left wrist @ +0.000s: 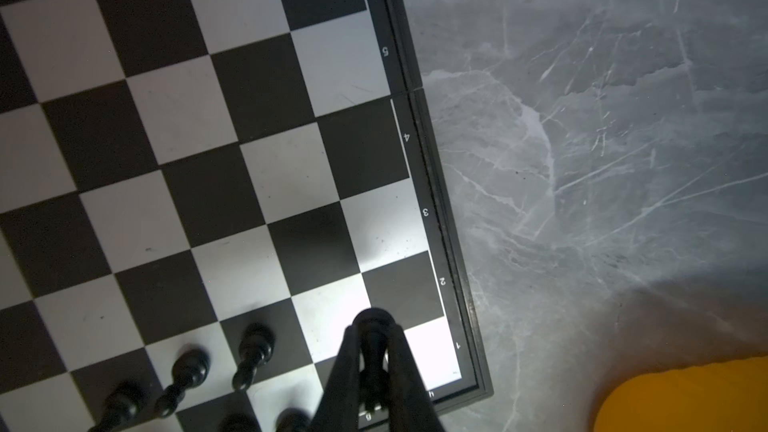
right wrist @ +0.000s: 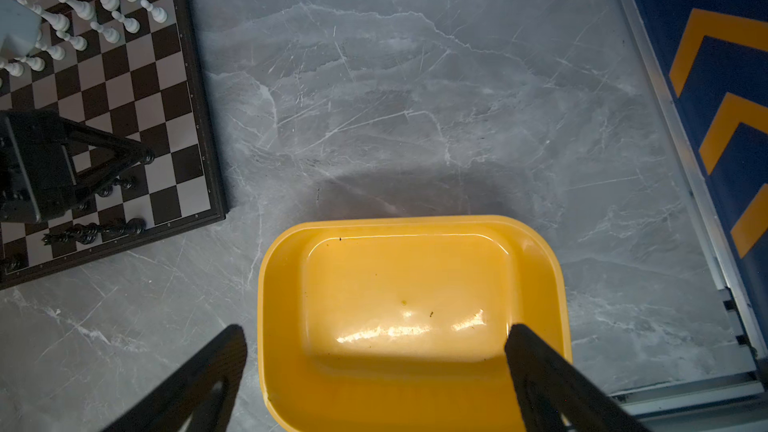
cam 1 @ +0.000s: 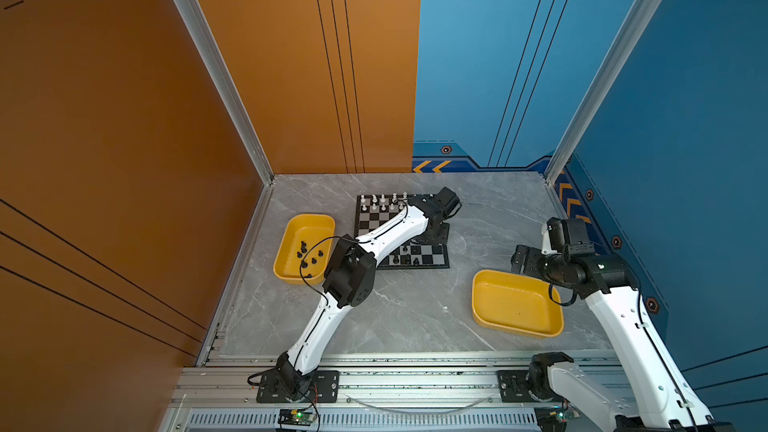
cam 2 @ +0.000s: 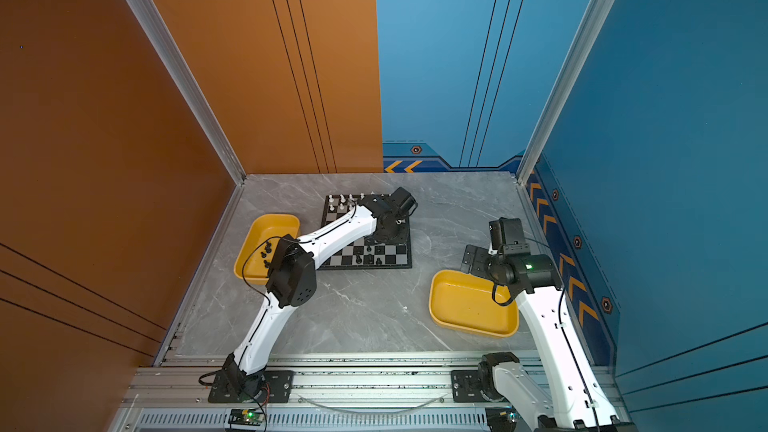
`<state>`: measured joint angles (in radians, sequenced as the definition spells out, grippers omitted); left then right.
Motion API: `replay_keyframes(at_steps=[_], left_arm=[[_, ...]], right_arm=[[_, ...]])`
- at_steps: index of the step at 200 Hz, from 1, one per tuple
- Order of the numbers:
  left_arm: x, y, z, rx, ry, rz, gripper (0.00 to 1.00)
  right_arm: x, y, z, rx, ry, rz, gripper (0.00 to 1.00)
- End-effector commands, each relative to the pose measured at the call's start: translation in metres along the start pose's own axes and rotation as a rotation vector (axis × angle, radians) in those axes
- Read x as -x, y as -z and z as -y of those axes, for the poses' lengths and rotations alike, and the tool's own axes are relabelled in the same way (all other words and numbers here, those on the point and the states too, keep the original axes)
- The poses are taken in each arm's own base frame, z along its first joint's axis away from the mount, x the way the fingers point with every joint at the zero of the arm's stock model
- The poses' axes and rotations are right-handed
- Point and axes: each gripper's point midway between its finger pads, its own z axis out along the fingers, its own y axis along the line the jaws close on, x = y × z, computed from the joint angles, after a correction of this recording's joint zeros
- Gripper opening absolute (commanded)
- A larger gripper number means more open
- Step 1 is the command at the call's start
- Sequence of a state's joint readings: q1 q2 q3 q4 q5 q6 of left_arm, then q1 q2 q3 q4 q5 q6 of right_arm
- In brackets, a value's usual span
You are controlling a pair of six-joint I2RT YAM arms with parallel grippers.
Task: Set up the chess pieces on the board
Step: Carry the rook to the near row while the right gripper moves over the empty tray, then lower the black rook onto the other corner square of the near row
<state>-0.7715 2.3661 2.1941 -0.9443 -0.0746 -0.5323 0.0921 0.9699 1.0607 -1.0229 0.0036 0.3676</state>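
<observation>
1. Chessboard of black and silver-grey squares with a thin black border [cam 1: 374, 222] lies flat on the grey marbled tabletop [cam 1: 415, 313], towards the back wall
2. Small white plastic chess pieces [cam 1: 374, 203] stand upright in two rows along the board's far edge, also seen from the right wrist [right wrist: 108, 0]
3. Small black plastic chess pieces [cam 1: 405, 259] stand on the rows at the board's near edge; several show in the left wrist view [left wrist: 253, 351]
4. The white-and-black left arm [cam 1: 390, 234] reaches diagonally over the board and hides its middle in both top views
5. The left jaws are clenched on one black knob-topped chessman [left wrist: 372, 326], their thin black fingers [left wrist: 345, 367] pressed to either side of it
6. That held chessman hangs over the squares near the board's corner by the printed numerals 1 and 2; whether it touches the board cannot be told
7. From the right wrist the same grip shows as two black fingers meeting on the piece [right wrist: 148, 156]
8. A yellow rounded rectangular plastic tray [cam 1: 309, 218] sits just left of the board, with more black pieces [cam 1: 304, 249] scattered inside
9. A second yellow tray of the same kind [cam 1: 515, 305] sits well to the right of the board, nearer the front
10. The right jaws are released and spread wide, holding nothing; one finger [right wrist: 224, 359] is over the tabletop beside this tray, the other [right wrist: 536, 359] over its rim
</observation>
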Motion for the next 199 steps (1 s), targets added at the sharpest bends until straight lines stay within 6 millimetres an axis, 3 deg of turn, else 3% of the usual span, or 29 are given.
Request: replay_keyframes(at_steps=[1, 103, 199], left_arm=[[-0.014, 0.001, 0.011, -0.015, -0.019, -0.040, 0.05], [-0.051, 0.005, 0.017, 0.005, -0.081, -0.118, 0.04], [-0.050, -0.003, 0.031, -0.006, -0.106, -0.109, 0.06]], right_arm=[[-0.012, 0.001, 0.005, -0.007, 0.008, -0.037, 1.00], [-0.021, 0.000, 0.010, -0.010, 0.000, -0.051, 1.00], [-0.028, 0.014, 0.015, -0.016, 0.004, -0.034, 1.00]])
